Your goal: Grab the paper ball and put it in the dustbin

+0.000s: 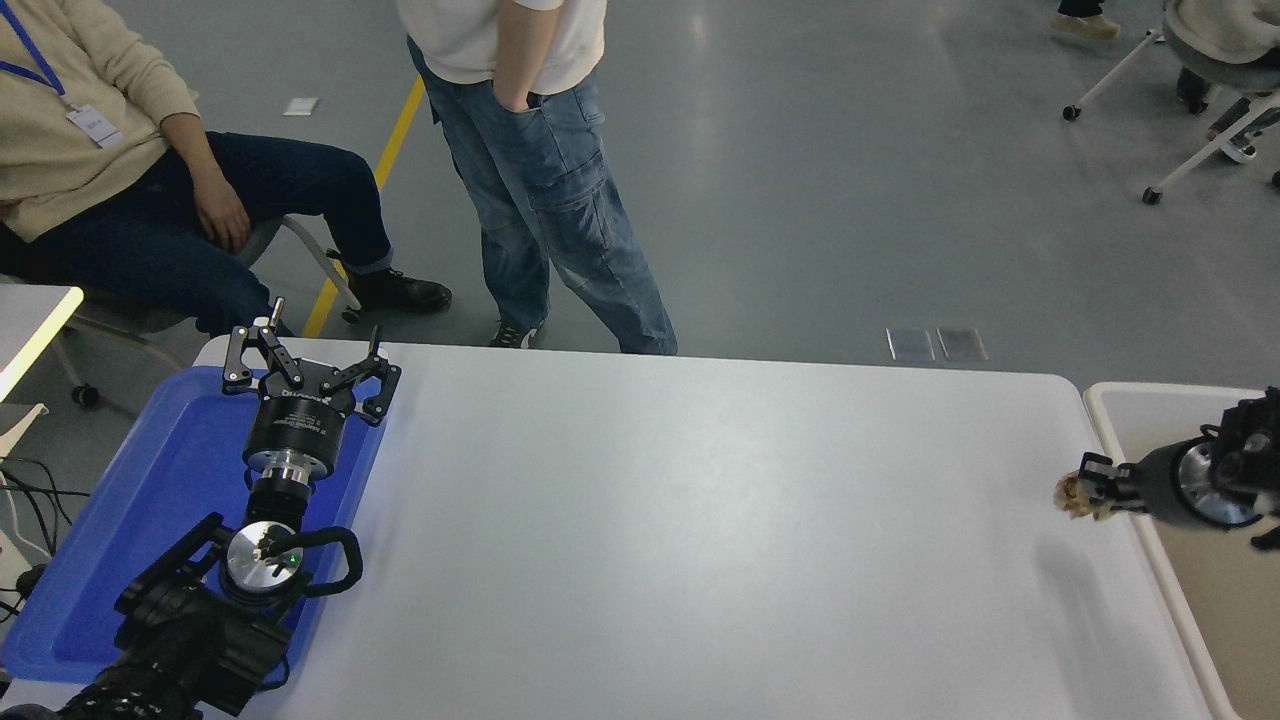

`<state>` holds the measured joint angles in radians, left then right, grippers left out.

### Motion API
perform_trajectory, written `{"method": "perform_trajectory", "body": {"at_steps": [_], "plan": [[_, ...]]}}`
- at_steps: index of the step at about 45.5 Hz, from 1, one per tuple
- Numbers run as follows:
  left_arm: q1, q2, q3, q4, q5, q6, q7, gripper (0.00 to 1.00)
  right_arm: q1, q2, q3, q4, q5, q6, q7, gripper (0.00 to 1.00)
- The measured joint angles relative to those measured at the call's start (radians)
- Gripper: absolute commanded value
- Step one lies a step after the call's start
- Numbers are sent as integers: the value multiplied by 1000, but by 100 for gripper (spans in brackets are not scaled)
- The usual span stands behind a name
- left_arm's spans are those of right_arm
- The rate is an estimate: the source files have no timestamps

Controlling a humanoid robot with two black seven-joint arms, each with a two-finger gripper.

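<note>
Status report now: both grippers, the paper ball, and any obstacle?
Left gripper open, parked over blue tray. Right gripper shut on paper ball, above table's right edge, beside dustbin. Nothing in the way.

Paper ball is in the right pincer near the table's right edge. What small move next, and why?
Probably carry it a little further right before opening. The right pincer is shut on the paper ball, which appears to hang over the white table, just short of the dustbin rim. Released now, it would likely land on the table. The left pincer sits parked over the blue tray.
</note>
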<state>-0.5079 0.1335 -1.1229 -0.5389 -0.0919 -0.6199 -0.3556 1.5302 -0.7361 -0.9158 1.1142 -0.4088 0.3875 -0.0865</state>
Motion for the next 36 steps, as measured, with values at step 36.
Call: {"method": "perform_trajectory", "body": {"at_steps": [36], "plan": [[2, 0, 0, 0, 0, 0, 0, 100, 761, 55, -260, 212, -101, 388, 0, 0]]}}
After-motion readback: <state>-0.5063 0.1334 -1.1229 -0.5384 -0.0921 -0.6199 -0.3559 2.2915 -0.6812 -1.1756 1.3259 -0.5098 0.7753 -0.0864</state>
